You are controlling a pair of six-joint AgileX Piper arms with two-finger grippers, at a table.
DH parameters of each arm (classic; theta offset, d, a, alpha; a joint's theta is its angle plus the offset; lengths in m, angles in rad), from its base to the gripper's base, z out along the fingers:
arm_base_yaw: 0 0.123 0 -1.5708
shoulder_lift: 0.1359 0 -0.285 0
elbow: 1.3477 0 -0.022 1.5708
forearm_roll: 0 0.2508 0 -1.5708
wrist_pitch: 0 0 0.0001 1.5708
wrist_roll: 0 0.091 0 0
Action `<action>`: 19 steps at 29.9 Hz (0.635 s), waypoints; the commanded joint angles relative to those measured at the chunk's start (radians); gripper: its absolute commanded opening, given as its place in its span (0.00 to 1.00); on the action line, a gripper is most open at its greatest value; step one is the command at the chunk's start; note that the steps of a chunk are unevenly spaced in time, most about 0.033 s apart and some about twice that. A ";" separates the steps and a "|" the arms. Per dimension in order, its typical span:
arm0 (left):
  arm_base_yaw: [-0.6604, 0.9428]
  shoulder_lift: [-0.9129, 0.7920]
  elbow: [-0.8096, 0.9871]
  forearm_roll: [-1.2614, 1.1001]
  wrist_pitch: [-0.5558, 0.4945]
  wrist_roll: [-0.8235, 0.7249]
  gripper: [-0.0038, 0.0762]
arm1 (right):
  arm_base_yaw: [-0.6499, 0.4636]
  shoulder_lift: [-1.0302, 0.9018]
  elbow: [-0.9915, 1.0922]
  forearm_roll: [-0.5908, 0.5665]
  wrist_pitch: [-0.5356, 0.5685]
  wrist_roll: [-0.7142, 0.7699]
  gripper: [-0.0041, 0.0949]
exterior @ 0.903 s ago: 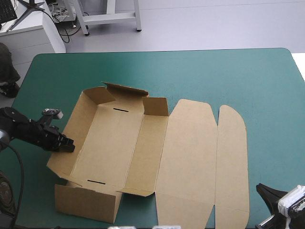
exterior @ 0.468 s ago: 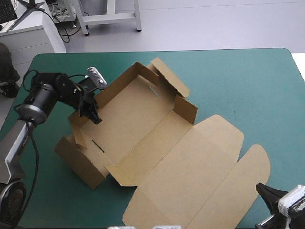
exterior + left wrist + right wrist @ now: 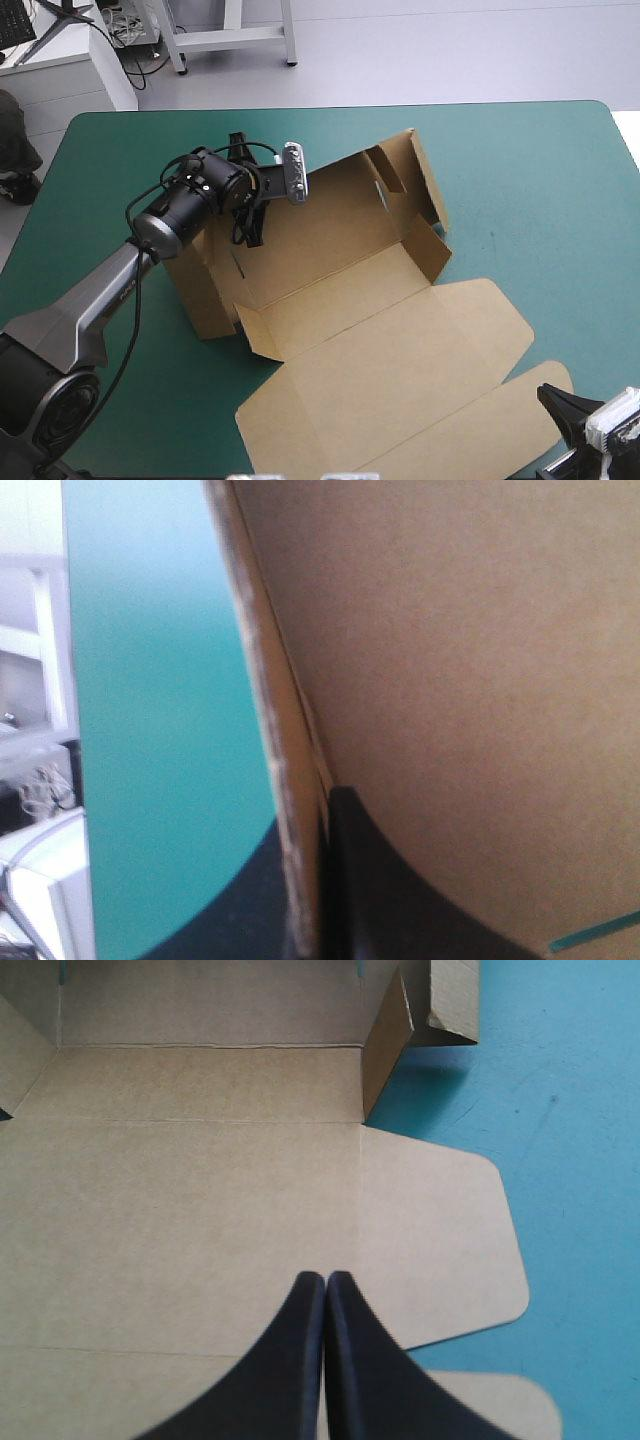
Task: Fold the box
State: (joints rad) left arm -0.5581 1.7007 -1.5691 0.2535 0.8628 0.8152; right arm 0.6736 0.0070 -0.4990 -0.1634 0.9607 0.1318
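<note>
The table (image 3: 520, 160) shows its teal-green cover on every side of the brown box (image 3: 330, 260), which sits askew across the middle, with its tray walls raised toward the far side and its lid flat toward the near edge. The left tool (image 3: 250, 230) is pinched on the tray's far wall, one black finger on each side of the board. The right tool (image 3: 325, 1282), fingers pressed together and holding nothing, points at the lid from the near right corner.

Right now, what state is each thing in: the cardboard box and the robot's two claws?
Box: open tray, walls raised, lid lying flat.
Left gripper: shut on the box, pinching one wall.
Right gripper: shut, holding nothing.
</note>
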 commanded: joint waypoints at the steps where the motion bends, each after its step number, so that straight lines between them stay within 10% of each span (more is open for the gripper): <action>1: -0.059 -0.046 -0.034 0.095 -0.083 0.040 0.04 | -0.008 0.025 -0.025 -0.013 -0.074 0.003 0.02; 19: -0.248 -0.159 0.145 0.163 -0.107 0.010 0.04 | -0.008 0.025 -0.025 -0.016 -0.074 0.007 0.02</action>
State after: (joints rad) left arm -0.7622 1.6109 -1.4539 0.4247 0.7876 0.8287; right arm 0.6736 0.0070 -0.4990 -0.1634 0.9607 0.1339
